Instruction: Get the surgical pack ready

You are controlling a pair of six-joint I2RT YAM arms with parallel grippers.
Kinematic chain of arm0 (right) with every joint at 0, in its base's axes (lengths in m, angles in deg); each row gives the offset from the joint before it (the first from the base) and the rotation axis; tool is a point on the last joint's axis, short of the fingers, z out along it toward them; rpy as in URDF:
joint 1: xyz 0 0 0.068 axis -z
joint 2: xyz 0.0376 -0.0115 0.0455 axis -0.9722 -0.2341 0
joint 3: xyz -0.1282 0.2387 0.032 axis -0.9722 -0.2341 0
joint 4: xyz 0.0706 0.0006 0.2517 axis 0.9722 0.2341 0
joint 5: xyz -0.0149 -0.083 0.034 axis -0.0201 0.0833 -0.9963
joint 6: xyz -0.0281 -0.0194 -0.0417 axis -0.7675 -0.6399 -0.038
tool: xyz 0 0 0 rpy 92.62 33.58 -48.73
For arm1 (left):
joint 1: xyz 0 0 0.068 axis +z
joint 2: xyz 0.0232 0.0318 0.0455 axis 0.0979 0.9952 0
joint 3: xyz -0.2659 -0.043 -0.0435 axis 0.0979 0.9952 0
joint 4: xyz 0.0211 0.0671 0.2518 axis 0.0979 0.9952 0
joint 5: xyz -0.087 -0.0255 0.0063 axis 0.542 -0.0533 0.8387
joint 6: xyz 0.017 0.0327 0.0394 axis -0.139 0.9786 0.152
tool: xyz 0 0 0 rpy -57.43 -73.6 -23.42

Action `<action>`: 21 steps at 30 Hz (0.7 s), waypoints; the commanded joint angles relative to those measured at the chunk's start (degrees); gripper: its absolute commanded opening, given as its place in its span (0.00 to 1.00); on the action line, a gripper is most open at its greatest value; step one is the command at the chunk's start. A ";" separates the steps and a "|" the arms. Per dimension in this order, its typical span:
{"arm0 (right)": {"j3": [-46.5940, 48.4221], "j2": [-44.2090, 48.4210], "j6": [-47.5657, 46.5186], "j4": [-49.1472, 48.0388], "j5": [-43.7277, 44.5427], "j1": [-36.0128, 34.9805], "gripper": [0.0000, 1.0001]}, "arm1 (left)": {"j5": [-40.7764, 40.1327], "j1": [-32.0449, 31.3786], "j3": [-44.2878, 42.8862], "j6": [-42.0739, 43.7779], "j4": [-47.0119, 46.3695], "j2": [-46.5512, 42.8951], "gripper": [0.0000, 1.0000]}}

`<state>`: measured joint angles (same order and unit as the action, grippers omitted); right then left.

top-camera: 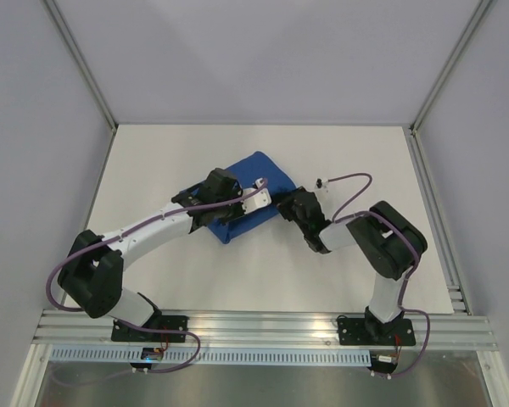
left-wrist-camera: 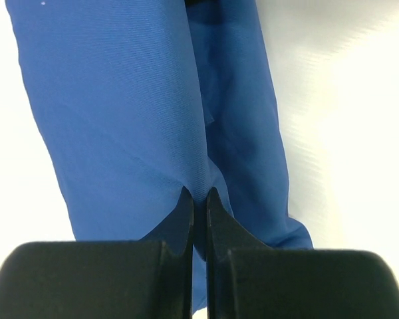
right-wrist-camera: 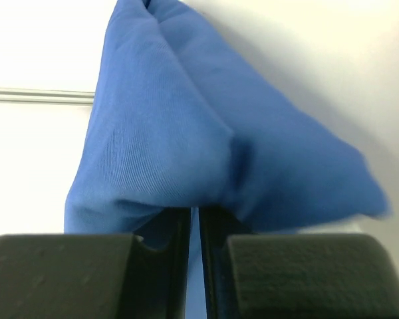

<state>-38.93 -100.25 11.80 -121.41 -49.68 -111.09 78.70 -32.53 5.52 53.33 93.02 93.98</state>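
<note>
The surgical pack is a royal-blue cloth drape (top-camera: pixel 256 176) bunched into a bundle in the middle of the white table (top-camera: pixel 365 170). My left gripper (top-camera: pixel 237 206) comes over its left side and is shut on a fold of the drape (left-wrist-camera: pixel 120 119), the cloth pinched between its fingertips (left-wrist-camera: pixel 184 203). From the right, my right gripper (top-camera: pixel 280 209) is shut on the bundle's right edge; the drape (right-wrist-camera: pixel 166 146) hangs over its tips. My left gripper (left-wrist-camera: pixel 196 198) and right gripper (right-wrist-camera: pixel 194 211) both show only a thin slit filled with blue cloth. No tray, instruments or gauze show.
White walls with metal corner posts (top-camera: pixel 85 76) enclose the table on three sides. An aluminium rail (top-camera: pixel 263 326) runs along the near edge, carrying both arm bases. Purple cables (top-camera: pixel 348 182) loop off the arms.
</note>
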 commanded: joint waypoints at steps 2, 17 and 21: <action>-5.48 6.22 -3.68 0.40 3.63 3.43 0.12 | 5.28 -0.34 0.65 -0.15 4.92 -0.21 0.00; -2.61 34.72 -24.07 32.63 -11.56 11.32 0.59 | 10.83 -1.05 0.21 4.94 12.13 6.91 0.19; 7.51 27.08 -31.80 42.21 -16.76 12.66 0.72 | 10.39 -1.14 0.82 5.38 12.57 7.01 0.17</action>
<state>-37.31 -69.63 -10.99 -88.10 -60.65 -98.63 85.15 -32.56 5.20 57.63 97.34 99.51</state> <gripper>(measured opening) 0.700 0.188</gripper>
